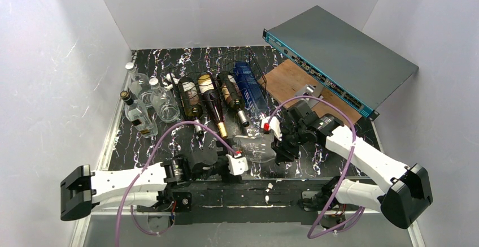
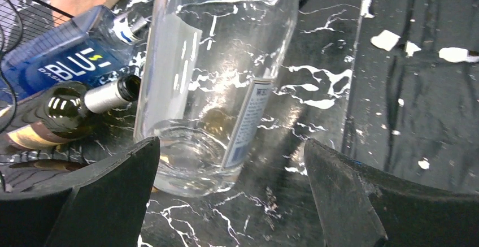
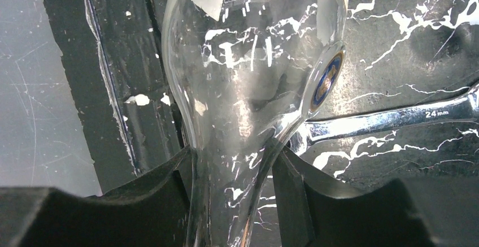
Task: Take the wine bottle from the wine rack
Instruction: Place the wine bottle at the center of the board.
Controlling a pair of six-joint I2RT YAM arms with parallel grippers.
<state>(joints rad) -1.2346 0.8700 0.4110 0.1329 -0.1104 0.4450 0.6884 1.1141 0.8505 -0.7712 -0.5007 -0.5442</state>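
Note:
A clear glass wine bottle [image 1: 255, 147] lies low over the black marbled table, in front of the black wire wine rack [image 1: 257, 72]. My right gripper [image 1: 281, 145] is shut on its neck; in the right wrist view the fingers [image 3: 169, 196] press the glass [image 3: 248, 60] from both sides around the gripper's middle [image 3: 233, 154]. My left gripper [image 1: 240, 162] is open at the bottle's base. In the left wrist view the base [image 2: 197, 162] sits just beyond the spread jaws [image 2: 230, 145], untouched. Three dark wine bottles [image 1: 213, 103] and a blue bottle [image 1: 248, 86] rest on the rack.
Clear bottles [image 1: 148, 97] stand at the left wall. A flat grey box with a teal edge [image 1: 344, 55] leans over a wooden board [image 1: 288, 80] at the back right. A 24mm wrench [image 3: 395, 117] lies beside the bottle. The blue bottle [image 2: 73, 60] and a dark bottle's neck [image 2: 107, 94] lie close by.

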